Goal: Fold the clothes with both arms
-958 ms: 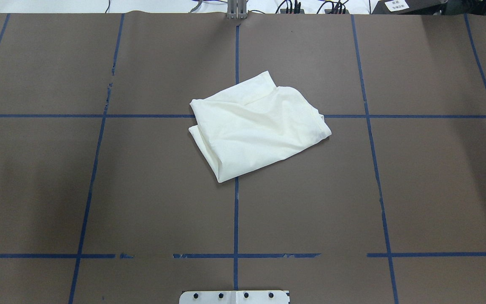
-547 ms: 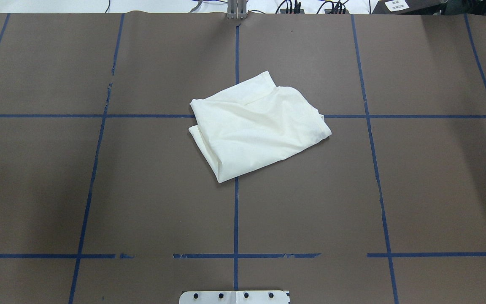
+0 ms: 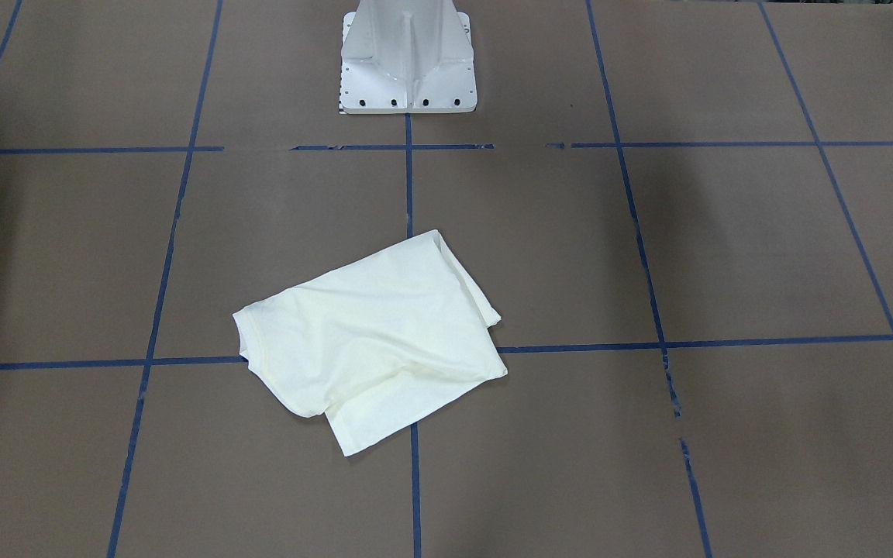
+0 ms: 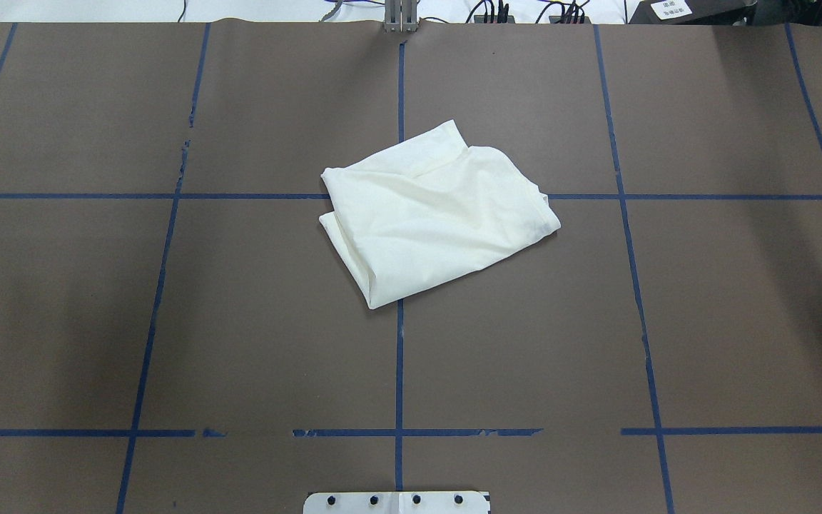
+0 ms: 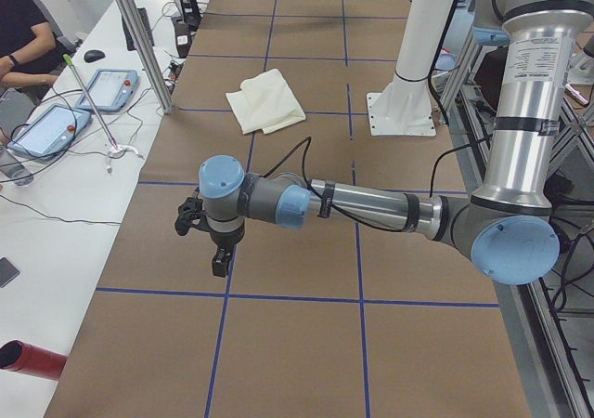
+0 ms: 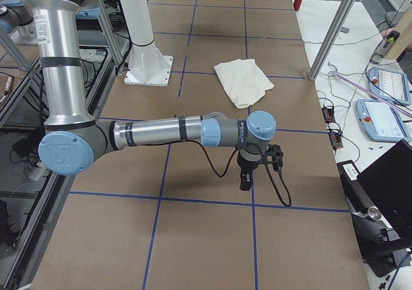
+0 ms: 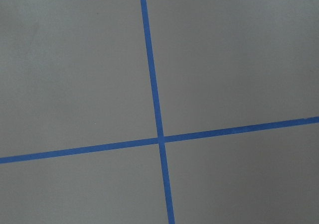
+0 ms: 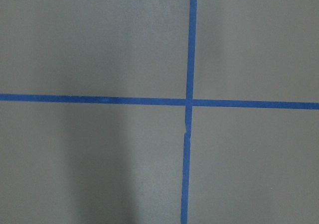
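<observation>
Two idle tools: our left gripper (image 5: 219,267) and right gripper (image 6: 244,183) hover well apart from the folded T-shirt (image 4: 439,221). Whether they are spread or pressed together, we cannot tell. Folding looks finished to us, so the next move calls only for keeping clear.

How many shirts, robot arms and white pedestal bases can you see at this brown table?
Shirts: 1, the folded cream shirt
Robot arms: 2, the left arm and the right arm
Pedestal bases: 1, the white pedestal base
Total: 4
</observation>
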Motion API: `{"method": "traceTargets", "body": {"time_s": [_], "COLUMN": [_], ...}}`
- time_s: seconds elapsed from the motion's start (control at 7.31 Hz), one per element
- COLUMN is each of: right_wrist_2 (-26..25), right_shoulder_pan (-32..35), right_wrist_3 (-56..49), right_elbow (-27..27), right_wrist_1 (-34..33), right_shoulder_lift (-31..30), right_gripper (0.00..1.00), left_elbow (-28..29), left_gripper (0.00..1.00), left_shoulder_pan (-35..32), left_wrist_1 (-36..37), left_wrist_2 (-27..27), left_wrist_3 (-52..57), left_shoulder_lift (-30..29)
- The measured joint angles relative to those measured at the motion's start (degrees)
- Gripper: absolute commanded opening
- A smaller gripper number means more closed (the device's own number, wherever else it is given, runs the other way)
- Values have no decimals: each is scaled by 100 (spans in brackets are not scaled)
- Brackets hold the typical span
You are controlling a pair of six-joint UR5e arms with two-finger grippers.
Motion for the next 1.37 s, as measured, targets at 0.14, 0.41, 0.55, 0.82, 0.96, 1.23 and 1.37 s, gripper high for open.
{"method": "traceTargets", "body": {"time_s": [0.14, 0.41, 0.55, 0.82, 0.96, 1.23, 1.37], "right_wrist_2": [-25, -25, -14, 24, 33, 73, 99], "right_shoulder_pan": [1, -3, -4, -5, -5, -5, -5], "right_wrist_3": [-154, -196, -198, -199, -194, -192, -191], "right_elbow": [11, -46, -100, -135, -126, -104, -94], "right_wrist_1": [-23, -28, -27, -20, -18, -20, -18], "right_shoulder_lift": [-27, -55, -50, -11, 4, 8, 5], "right_gripper": [100, 100, 100, 100, 100, 100, 100], "left_elbow": [-85, -180, -202, -248, -249, -289, -335], "left_gripper": [100, 100, 100, 100, 100, 100, 100], "left_shoulder_pan": [-1, -2, -2, 2, 5, 4, 3], "left_wrist_1": [0, 31, 87, 141, 138, 190, 264], "left_wrist_2": [1, 8, 2, -4, -1, -16, -54], "left_wrist_3": [2, 6, -3, -39, -50, -56, -57], "left_shoulder_lift": [26, 113, 163, 278, 359, 436, 441]}}
